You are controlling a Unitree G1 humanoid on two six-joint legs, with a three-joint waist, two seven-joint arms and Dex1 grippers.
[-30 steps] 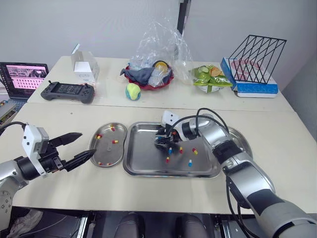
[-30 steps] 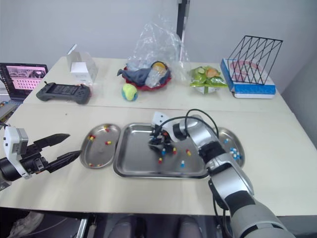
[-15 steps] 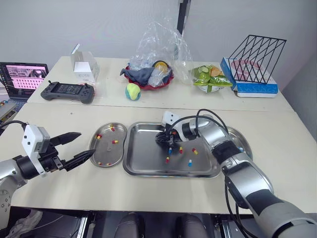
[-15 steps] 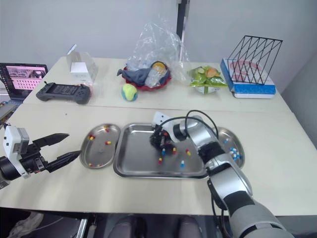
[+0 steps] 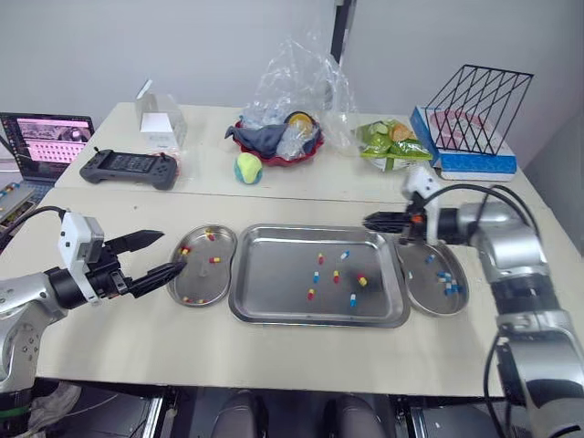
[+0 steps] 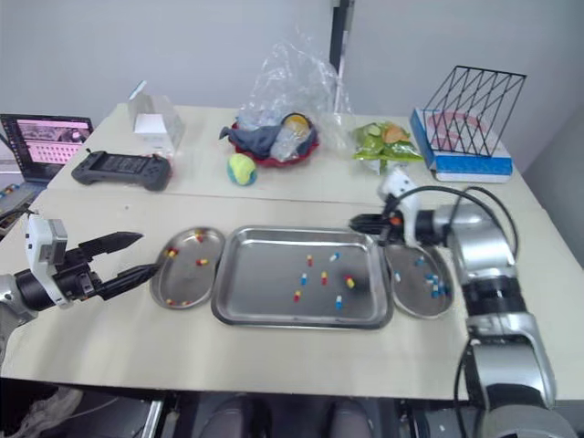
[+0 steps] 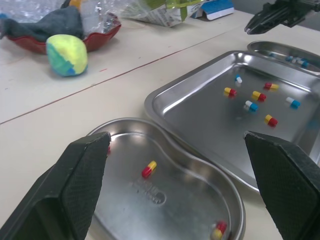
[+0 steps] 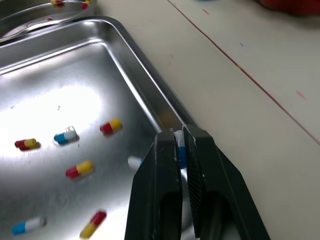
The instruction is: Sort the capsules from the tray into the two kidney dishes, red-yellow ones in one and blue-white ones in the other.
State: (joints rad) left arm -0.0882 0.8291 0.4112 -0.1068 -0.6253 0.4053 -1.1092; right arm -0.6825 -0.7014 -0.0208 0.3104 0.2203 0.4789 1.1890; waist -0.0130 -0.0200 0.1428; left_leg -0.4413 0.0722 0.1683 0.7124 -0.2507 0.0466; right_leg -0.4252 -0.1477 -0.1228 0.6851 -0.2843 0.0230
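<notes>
Right pincer (image 8: 180, 137) clamped on 1 blue-white capsule (image 8: 181, 152) over tray rim (image 8: 142, 75); left pincer (image 5: 169, 252) apart. Risk: grip slips short of kidney dish (image 5: 420, 290) behind it, and the capsule drops into the tray.

Your two head views look forward and down over the table (image 5: 182, 338), taking in the tray (image 5: 269, 283), left dish (image 5: 203, 278) and right dish (image 5: 422, 292) (one scene, slightly offset). Your left wrist view sits low and close at the left dish, facing across the tray; your right wrist view looks from close above the tray's corner, so both share it
</notes>
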